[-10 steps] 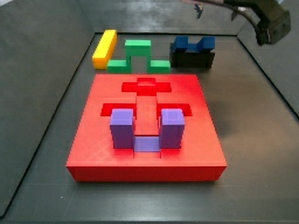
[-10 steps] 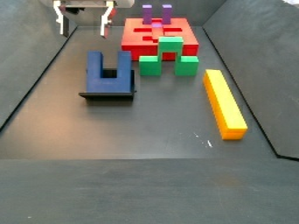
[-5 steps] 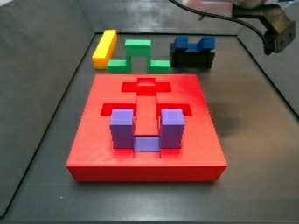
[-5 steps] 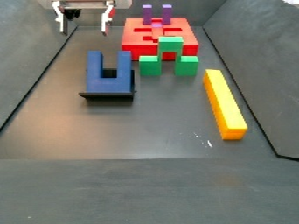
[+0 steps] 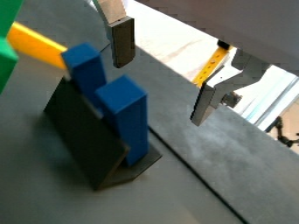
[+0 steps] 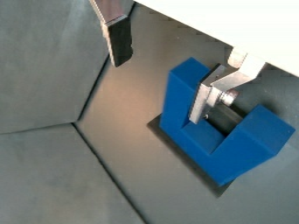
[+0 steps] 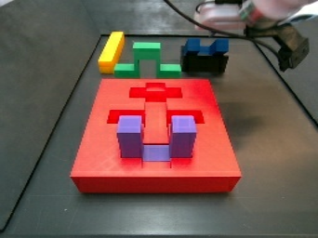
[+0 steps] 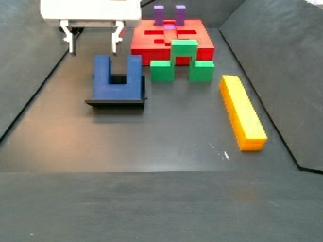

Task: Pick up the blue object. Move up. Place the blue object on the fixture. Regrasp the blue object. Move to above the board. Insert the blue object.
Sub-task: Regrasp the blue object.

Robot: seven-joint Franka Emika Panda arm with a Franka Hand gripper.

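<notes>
The blue object (image 7: 205, 45) stands prongs-up on the black fixture (image 7: 206, 65) at the back right, behind the red board (image 7: 110, 97). Across the other side view, the blue object (image 8: 116, 76) sits on the fixture (image 8: 113, 101), with my gripper (image 8: 93, 38) hanging just beyond it, open and empty. In both wrist views the two fingers are wide apart. One wrist view shows the blue object (image 5: 117, 101) on the fixture (image 5: 82, 144) beside my gripper (image 5: 163, 70). In the other, a finger (image 6: 215, 94) overlaps the blue object (image 6: 216, 127).
A lilac U-shaped block (image 7: 152, 138) sits in the board's near recess. A green block (image 7: 152, 56) and a long yellow bar (image 7: 112, 51) lie behind the board. Dark walls ring the floor, one close to my gripper (image 7: 293, 48).
My gripper has come down and nearer to the blue object on the fixture, still open. The blocks have not moved.
</notes>
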